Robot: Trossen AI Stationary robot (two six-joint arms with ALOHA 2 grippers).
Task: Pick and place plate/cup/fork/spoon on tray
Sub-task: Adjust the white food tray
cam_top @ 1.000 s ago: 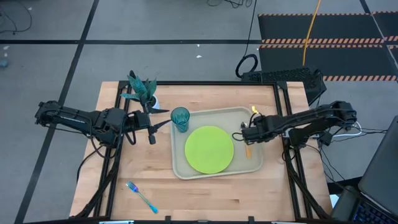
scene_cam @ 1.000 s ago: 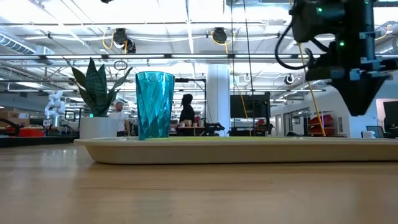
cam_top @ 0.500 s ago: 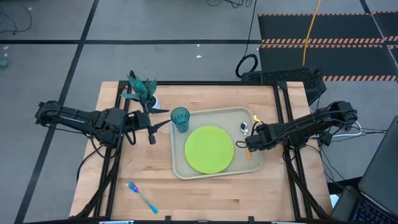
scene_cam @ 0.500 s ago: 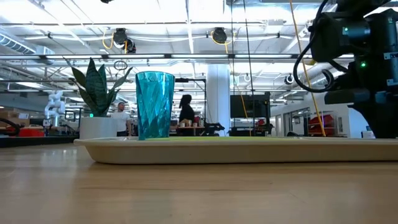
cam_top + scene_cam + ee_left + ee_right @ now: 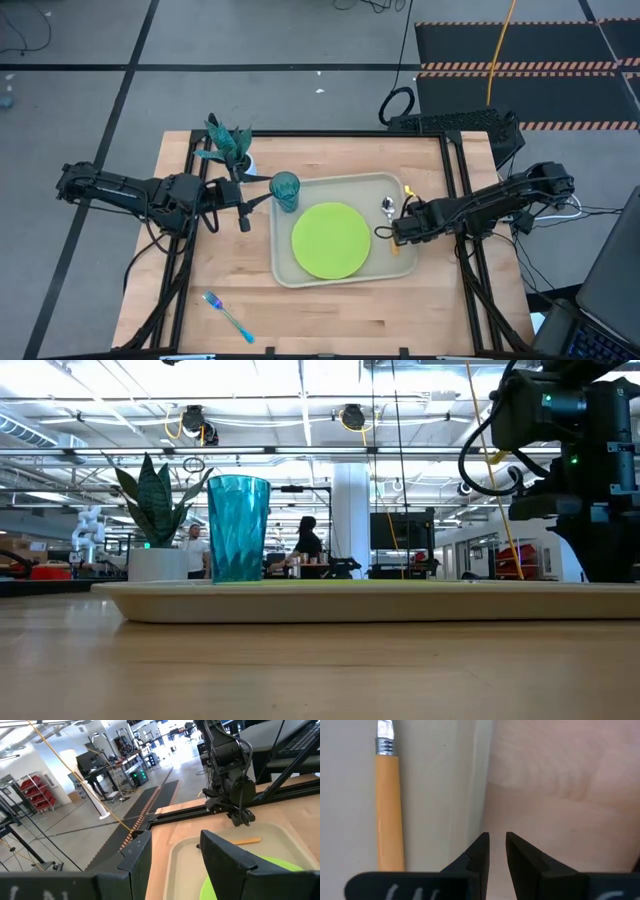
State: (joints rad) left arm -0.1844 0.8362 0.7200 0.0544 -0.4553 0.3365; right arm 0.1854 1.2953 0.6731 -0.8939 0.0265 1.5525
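- I count one tray (image 5: 285,272) on the table (image 5: 330,310), lying a little toward 3 o'clock of the table's middle in the high view.
- One plate (image 5: 331,240) lies flat in the middle of that tray.
- One cup (image 5: 285,190) stands upright in the tray's 11 o'clock corner, apart from the plate.
- One spoon (image 5: 390,215) lies inside the tray along its 3 o'clock side, bowl toward 12 o'clock, orange handle toward 6; in my right wrist view the handle runs beside the tray's rim.
- One fork (image 5: 227,314) lies on the bare table toward 7 o'clock, well apart from the tray.
- One potted plant (image 5: 228,143) stands on the table near 11 o'clock, just beyond the cup.
- My right claw (image 5: 496,851) is low over the tray's 3 o'clock rim, just beside the spoon handle; its fingers are nearly together with a thin gap and nothing between them.
- My left claw (image 5: 262,198) hangs over the table at 9 o'clock of the tray, well above the cup's level; its fingers are spread and pinch nothing.
- In the low view, two people stand far off in the room behind the cup.
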